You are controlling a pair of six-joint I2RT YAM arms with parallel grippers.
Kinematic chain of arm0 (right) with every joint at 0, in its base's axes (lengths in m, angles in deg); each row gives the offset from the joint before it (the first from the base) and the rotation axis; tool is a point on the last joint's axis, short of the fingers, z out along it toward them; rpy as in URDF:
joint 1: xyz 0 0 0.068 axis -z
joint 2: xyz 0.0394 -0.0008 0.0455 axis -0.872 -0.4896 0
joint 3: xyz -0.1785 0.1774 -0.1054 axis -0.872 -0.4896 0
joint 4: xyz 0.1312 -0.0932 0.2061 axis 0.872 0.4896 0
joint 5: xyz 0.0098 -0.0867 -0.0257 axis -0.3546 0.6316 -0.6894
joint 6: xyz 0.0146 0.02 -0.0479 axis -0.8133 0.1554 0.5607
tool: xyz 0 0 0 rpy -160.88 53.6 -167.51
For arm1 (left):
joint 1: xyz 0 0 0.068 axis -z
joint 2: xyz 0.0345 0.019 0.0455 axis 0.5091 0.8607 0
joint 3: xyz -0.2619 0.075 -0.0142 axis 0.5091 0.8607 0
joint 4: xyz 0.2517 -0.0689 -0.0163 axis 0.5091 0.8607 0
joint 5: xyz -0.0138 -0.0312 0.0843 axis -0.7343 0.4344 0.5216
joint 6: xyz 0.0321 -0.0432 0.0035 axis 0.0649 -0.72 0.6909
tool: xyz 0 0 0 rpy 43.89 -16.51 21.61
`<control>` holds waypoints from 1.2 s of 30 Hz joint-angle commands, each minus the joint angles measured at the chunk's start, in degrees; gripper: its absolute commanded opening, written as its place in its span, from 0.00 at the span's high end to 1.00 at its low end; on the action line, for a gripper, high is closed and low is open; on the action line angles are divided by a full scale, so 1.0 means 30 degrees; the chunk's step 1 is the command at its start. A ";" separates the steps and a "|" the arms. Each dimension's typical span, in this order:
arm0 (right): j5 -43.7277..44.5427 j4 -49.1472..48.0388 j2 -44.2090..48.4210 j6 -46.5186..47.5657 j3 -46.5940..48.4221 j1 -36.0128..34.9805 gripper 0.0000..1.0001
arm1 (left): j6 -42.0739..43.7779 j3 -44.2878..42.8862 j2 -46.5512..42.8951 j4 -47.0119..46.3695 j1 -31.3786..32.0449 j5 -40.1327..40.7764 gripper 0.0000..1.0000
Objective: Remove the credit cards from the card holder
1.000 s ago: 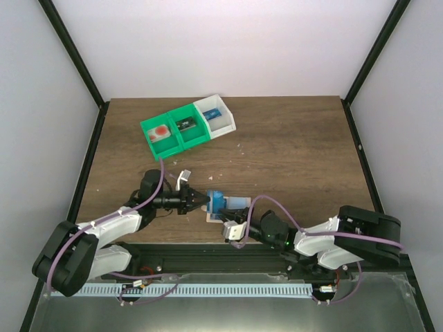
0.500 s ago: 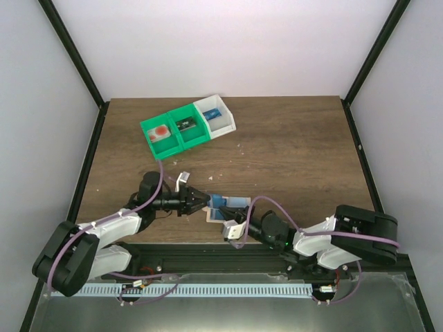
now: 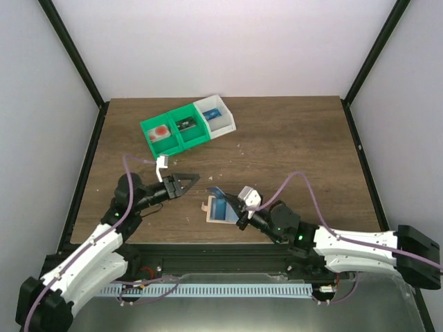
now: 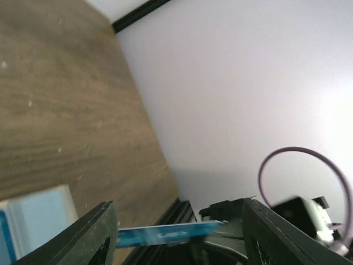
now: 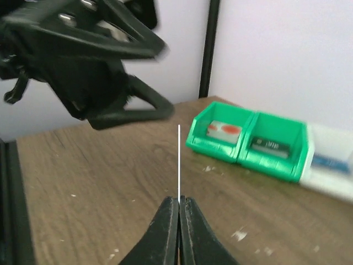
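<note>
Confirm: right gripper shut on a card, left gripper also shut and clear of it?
Wrong on one point: the left gripper is open, not shut; the left wrist view shows its fingers spread wide. The rest stands: the right gripper is shut on a card, left gripper clear of it.

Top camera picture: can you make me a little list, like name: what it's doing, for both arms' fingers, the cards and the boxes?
left fingers: open, holding nothing, to the left of the holder
right fingers: shut on the blue card
blue card: pinched at one edge, lifted over the holder
card holder: tan, flat on the table near the front edge
light blue card: lying on the holder; can't tell if tucked in
bins: two green, one white, at the back
</note>
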 commanded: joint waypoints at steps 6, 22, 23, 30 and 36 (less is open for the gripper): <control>-0.2445 0.4949 0.3398 -1.4100 0.0841 0.3255 0.99 | 0.1468 0.1363 -0.1714 -0.1386 -0.0021 0.0571 0.36; -0.5160 -0.5876 0.2236 -2.6335 -0.2942 0.4672 1.00 | -0.4337 0.4303 0.1414 -1.1292 0.0170 -0.1935 0.49; -0.5375 -0.6234 0.1825 -2.6743 -0.2822 0.4657 1.00 | -0.4818 0.4405 0.1878 -1.2168 0.0285 -0.2031 0.49; -0.6189 -0.7696 -0.0851 -2.8509 -0.1883 0.4668 1.00 | -0.5596 0.4420 0.3432 -1.4355 0.1453 -0.1621 0.52; -0.5404 -0.8012 -0.1052 -2.8641 -0.1983 0.4666 0.99 | -0.5807 0.4611 0.3459 -1.4598 0.1930 -0.1160 0.59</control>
